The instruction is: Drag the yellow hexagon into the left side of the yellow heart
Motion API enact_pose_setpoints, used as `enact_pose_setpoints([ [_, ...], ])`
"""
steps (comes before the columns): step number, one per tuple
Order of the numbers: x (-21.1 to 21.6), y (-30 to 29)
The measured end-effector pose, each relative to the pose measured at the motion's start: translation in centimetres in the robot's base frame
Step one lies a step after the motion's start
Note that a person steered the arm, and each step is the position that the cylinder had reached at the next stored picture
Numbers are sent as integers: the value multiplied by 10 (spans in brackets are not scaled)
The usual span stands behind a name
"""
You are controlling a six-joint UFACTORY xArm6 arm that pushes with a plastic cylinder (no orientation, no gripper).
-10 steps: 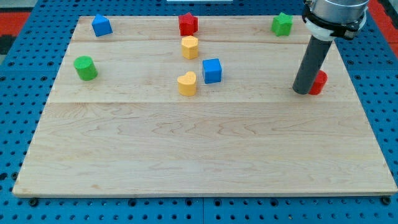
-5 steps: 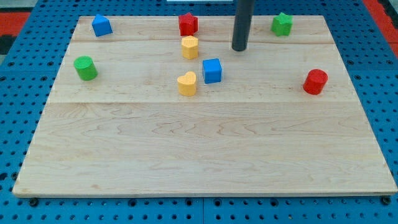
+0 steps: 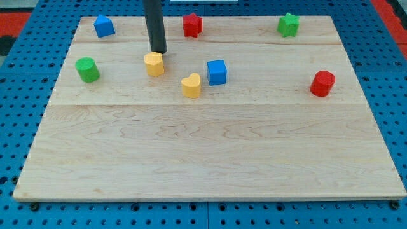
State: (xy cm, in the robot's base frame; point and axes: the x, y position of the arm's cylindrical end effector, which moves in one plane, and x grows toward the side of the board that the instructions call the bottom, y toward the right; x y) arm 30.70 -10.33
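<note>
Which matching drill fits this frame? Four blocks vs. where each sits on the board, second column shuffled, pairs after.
Column 1:
1. yellow hexagon
2. red cylinder
3. green cylinder
4. blue cube

Column 2:
a. near the view's right edge
b. just right of the yellow heart
c. directly below my tip, up and left of the heart
d. near the view's left edge

Pairs: 1-c, 2-a, 3-d, 4-b

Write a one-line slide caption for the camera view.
My tip sits just above the yellow hexagon, which lies up-left of the yellow heart.
</note>
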Motion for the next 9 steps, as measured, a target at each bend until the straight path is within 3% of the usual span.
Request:
enact_pose_setpoints([
  [2, 33, -33],
  [5, -41, -23],
  [9, -41, -18],
])
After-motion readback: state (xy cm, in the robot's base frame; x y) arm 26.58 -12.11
